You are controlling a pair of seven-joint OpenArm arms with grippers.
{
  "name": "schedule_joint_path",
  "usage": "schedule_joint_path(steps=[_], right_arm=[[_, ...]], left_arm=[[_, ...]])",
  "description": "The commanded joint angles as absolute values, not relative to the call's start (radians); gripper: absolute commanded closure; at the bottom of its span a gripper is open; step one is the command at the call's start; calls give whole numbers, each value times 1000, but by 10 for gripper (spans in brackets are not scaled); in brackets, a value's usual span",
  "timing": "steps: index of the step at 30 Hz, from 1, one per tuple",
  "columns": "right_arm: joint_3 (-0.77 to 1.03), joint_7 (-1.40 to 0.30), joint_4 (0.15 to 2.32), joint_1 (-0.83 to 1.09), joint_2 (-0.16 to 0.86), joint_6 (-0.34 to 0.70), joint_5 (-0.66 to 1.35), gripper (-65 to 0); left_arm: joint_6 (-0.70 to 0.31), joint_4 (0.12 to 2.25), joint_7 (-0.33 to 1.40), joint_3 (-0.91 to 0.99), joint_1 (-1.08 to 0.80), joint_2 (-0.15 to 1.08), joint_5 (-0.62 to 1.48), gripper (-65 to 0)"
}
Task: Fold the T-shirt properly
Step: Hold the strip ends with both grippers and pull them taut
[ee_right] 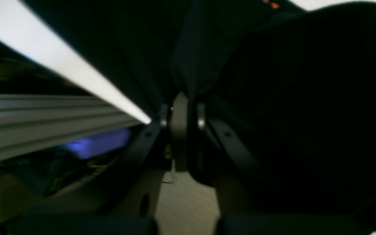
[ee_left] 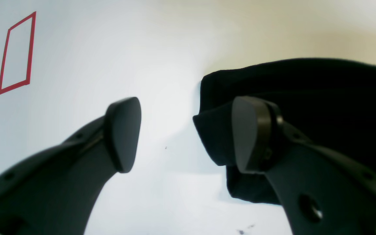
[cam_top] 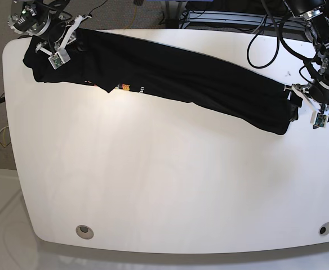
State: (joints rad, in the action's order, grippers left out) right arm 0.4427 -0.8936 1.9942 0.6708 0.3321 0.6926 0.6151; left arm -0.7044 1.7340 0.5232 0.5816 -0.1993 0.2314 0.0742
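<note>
Right gripper point(ee_right: 181, 114) clamped tight on T-shirt point(cam_top: 198, 79) edge. Left gripper point(ee_left: 184, 133) jaws wide apart, empty; shirt end beside one finger.

No legible text; T-shirt point(cam_top: 170, 79) orange-white mark point(cam_top: 126, 88) too small to read

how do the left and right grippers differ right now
The left gripper has its jaws open with bare table showing between them; the right gripper is shut, pinching a fold of the T-shirt.
The left gripper sits at the shirt's end near the table's edge by the red tape outline; the right gripper is at the opposite end.
Both are dark and sit close to the shirt.
</note>
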Motion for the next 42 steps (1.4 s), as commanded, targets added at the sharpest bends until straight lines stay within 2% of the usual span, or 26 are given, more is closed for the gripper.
schedule_joint_path(steps=[1,10,19,24,30,36,39,42], right_arm=[[449,-877,2005,648,303,698,512,0],[449,-877,1998,582,199,698,229,0],[455,-877,2003,573,193,698,189,-29],[476,-877,2006,584,194,698,193,-110],[496,-874,2018,601,191,698,194,-294],[499,-874,2020,601,186,698,194,-433],[513,-874,2022,601,177,698,211,-477],[535,-874,2022,599,171,698,272,-486]], left_arm=[[-698,1748,498,587,-189,246,85,-414],[-698,1750,499,588,-191,246,85,-414],[-698,1750,499,590,-191,246,85,-415],[-698,1750,499,590,-191,246,85,-416],[-698,1751,499,590,-189,246,85,-418],[-698,1755,498,590,-188,246,87,-418],[-698,1758,499,590,-188,246,87,-419],[-698,1758,499,590,-186,246,87,-419]])
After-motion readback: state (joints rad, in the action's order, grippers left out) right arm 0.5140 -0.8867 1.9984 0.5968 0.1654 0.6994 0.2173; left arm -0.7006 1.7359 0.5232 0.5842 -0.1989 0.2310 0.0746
